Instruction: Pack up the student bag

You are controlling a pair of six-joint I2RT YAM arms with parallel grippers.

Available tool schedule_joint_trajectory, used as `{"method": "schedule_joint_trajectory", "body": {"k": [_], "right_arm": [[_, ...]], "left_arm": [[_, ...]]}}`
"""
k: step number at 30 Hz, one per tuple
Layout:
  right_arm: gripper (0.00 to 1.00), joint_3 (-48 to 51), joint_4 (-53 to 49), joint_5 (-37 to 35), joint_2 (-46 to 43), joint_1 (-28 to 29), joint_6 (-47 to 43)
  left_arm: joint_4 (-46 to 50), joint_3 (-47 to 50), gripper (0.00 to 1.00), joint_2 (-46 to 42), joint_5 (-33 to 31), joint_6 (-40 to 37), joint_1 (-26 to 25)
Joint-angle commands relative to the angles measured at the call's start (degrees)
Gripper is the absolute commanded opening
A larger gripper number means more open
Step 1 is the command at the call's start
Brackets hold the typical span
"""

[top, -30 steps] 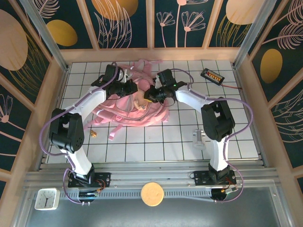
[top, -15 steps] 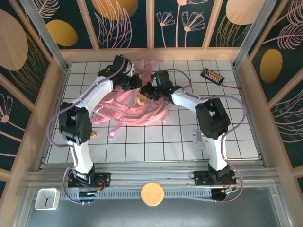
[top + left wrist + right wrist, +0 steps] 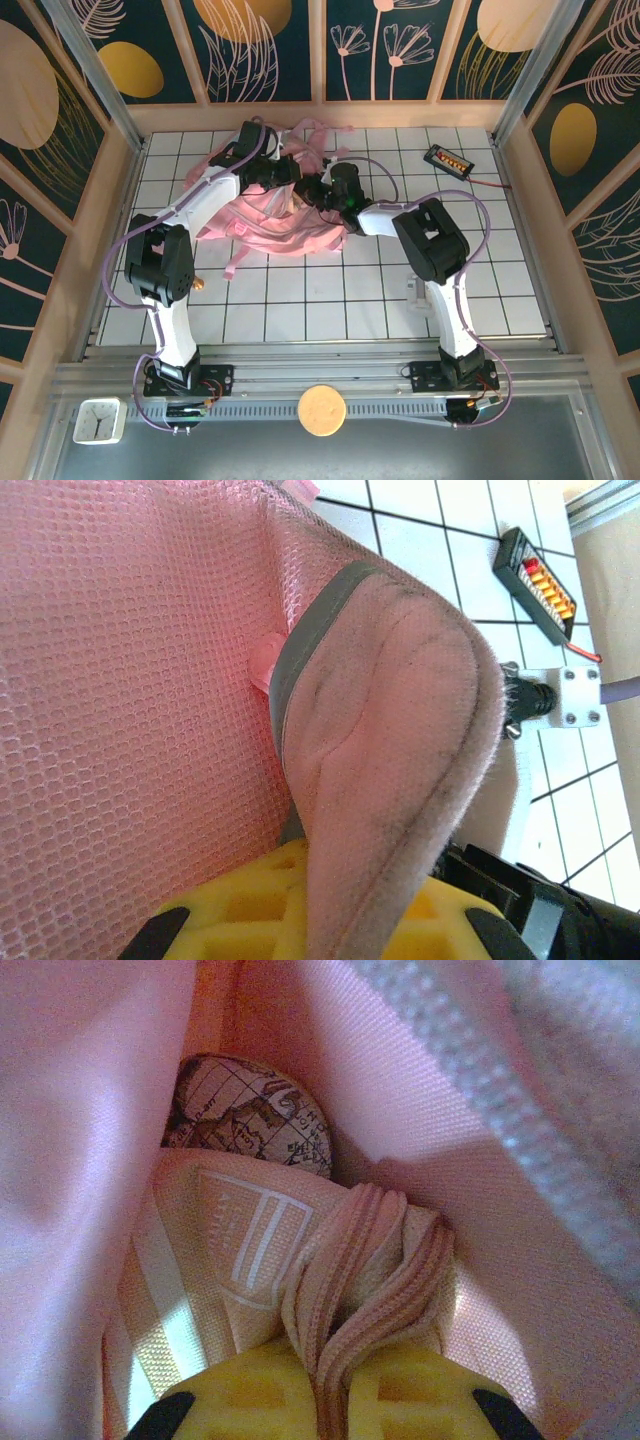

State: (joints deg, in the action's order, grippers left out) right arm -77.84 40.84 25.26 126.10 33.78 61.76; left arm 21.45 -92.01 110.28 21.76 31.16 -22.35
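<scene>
White tiled table (image 3: 330,300) boxed in by wooden rails and dark panels with gold and pink plant prints.

Biggest thing by far is the student bag (image 3: 270,225), 1 pink heap in the upper middle of the overhead frame. Straps trail off toward the lower left, and a good chunk of its top is covered by the arms.

2 arms, both reaching up into the bag from the bottom edge. From overhead, the left gripper (image 3: 283,172) and right gripper (image 3: 318,190) sit nearly nose to nose over the pink fabric, and you can't read their jaws from up there.

The wrist cams help. The left gripper (image 3: 350,905) has its 2 yellow pads pressed onto a padded pink flap with grey trim. That flap is part of the bag (image 3: 130,680), whose mesh fills the left of the frame.

The right gripper (image 3: 335,1385) is down inside the bag's pink lining (image 3: 80,1110), pinching a bunched peach ribbed fabric (image 3: 370,1260). I can't tell what that fabric belongs to. Behind it is 1 round map-print thing (image 3: 255,1110), half buried.

Small stuff:
- 1 black gadget (image 3: 447,160) with a red and yellow row, upper right
- 1 tan disc (image 3: 321,410), bottom centre
- 1 little white clock (image 3: 98,420), lower left
- 1 pale object (image 3: 418,290) by the right arm, too small to make out
</scene>
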Motion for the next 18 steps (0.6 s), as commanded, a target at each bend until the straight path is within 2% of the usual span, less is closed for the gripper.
{"method": "schedule_joint_trajectory", "body": {"k": [1, 6, 8, 11, 13, 15, 18], "right_arm": [[0.08, -8.0, 25.6, -0.7, -1.2, 0.7, 1.8], [0.08, -9.1, 26.3, 1.1, -2.3, 0.0, 3.1], [0.08, -8.9, 23.6, 1.6, -4.1, -0.3, 1.5], [0.08, -8.2, 14.6, 1.4, -7.9, -0.4, -3.7], [0.10, -6.5, 9.5, -1.3, -10.2, 0.0, -7.7], [0.10, -5.9, 8.6, -2.8, -9.4, 0.0, -8.1], [0.10, -8.8, 8.3, -3.0, -4.4, 0.3, -8.5]], "left_arm": [[4.2, 1.5, 0.00, -2.4, 26.0, 2.3, -7.8], [7.6, 0.9, 0.00, -2.7, 24.8, -0.2, -7.7], [10.9, -0.3, 0.00, -2.4, 23.0, -2.6, -7.7], [19.0, -3.9, 0.00, -1.7, 17.3, -8.6, -7.7], [23.8, -5.9, 0.00, -1.7, 11.6, -12.0, -7.7], [24.9, -6.1, 0.00, -2.6, 8.4, -13.1, -7.7], [23.4, -5.2, 0.00, -4.6, 8.0, -12.7, -7.7]]}}
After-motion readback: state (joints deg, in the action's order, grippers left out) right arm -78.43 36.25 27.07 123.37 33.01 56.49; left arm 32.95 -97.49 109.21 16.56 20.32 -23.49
